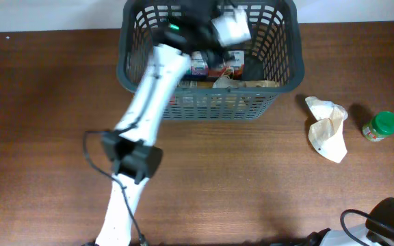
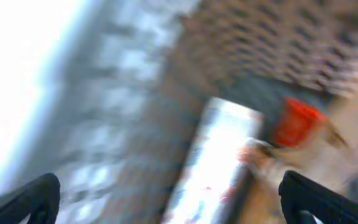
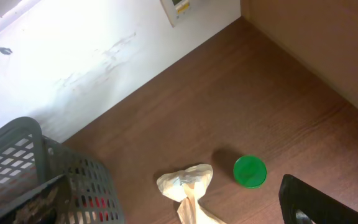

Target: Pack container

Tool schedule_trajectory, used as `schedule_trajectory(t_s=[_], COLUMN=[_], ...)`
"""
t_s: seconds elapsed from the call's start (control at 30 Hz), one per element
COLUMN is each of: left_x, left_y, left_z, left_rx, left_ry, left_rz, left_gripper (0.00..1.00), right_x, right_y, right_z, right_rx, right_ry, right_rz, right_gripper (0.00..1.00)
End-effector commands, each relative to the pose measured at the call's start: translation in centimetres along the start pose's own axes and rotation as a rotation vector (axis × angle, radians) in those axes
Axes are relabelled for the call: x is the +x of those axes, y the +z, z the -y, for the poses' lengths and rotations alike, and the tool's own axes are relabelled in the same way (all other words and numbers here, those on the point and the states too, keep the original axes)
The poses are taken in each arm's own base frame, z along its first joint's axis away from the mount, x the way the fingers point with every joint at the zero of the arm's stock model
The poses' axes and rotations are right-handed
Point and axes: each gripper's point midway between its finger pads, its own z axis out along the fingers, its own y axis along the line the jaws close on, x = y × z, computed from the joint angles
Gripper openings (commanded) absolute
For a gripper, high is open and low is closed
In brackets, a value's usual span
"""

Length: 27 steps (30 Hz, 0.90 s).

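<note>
The container [image 1: 214, 108] is a dark grey slotted basket at the back centre of the table; its corner also shows in the right wrist view [image 3: 17, 134]. My left gripper [image 1: 217, 20] hangs over the basket's inside, blurred by motion. In the left wrist view its fingers [image 2: 173, 205] are wide apart with nothing between them, above a silvery white packet [image 2: 222, 155] and a red-topped item [image 2: 297, 121]. Red-and-white packages [image 1: 200, 65] and a brown bag [image 1: 255, 83] lie inside. My right gripper [image 3: 309, 202] is empty, high at the front right; its base shows in the overhead view [image 1: 392, 219].
A crumpled beige bag [image 1: 327, 128] lies on the table right of the basket, also in the right wrist view [image 3: 185, 183]. A small jar with a green lid [image 1: 380, 126] stands further right [image 3: 249, 171]. A white wall runs behind the table.
</note>
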Motion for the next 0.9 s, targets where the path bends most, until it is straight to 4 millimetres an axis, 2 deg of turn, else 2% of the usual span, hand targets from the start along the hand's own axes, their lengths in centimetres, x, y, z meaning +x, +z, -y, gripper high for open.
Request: schedule_trajectory(t_s=[0.0, 0.07, 0.13, 0.17, 0.2, 0.3, 0.4, 0.43, 0.47, 0.7, 0.87], left_x=[-3.9, -2.7, -0.4, 0.8, 3.7, 9.9, 16.7, 18.4, 21.8, 32.0, 36.4], left_y=[-15.9, -20.2, -24.2, -25.5, -27.6, -29.6, -30.2, -30.2, -29.7, -27.3, -24.6], left_z=[-8.8, -11.5, -13.9, -14.6, -15.7, -16.4, -15.6, -15.2, -14.2, -10.9, -8.3], left_rx=[-0.278, -0.359, -0.439, -0.465, -0.51, -0.551, -0.541, -0.531, -0.496, -0.397, -0.286], left_ry=[-0.306, -0.418, -0.518, -0.554, -0.624, -0.759, -0.902, -0.939, -1.021, -1.231, -1.321], left_rz=[0.233, 0.276, 0.289, 0.28, 0.241, 0.119, -0.051, -0.094, -0.19, -0.507, -0.638], left_gripper=[0.99, 0.99, 0.99, 0.99, 0.99, 0.99, 0.99, 0.99, 0.99, 0.99, 0.99], right_x=[0.0, 0.0, 0.0, 0.0, 0.0, 0.0, -0.7, -1.0, -1.3, -1.3, -1.3], right_y=[0.1, 0.1, 0.1, 0.1, 0.1, 0.1, 0.1, 0.1, 0.0, 0.0, 0.2], right_z=[0.2, 0.2, 0.2, 0.2, 0.2, 0.2, 0.1, 0.0, 0.0, 0.0, 0.0], right_rx=[0.004, 0.004, 0.004, 0.004, 0.004, 0.004, 0.0, -0.001, -0.002, -0.001, -0.002], right_ry=[0.006, 0.006, 0.006, 0.006, 0.006, 0.006, 0.0, -0.005, -0.009, -0.009, -0.01], right_rz=[-0.001, -0.001, -0.001, -0.001, -0.001, -0.001, 0.027, 0.038, 0.05, 0.049, 0.046], right_gripper=[0.99, 0.99, 0.99, 0.99, 0.99, 0.99, 0.99, 0.99, 0.99, 0.99, 0.99])
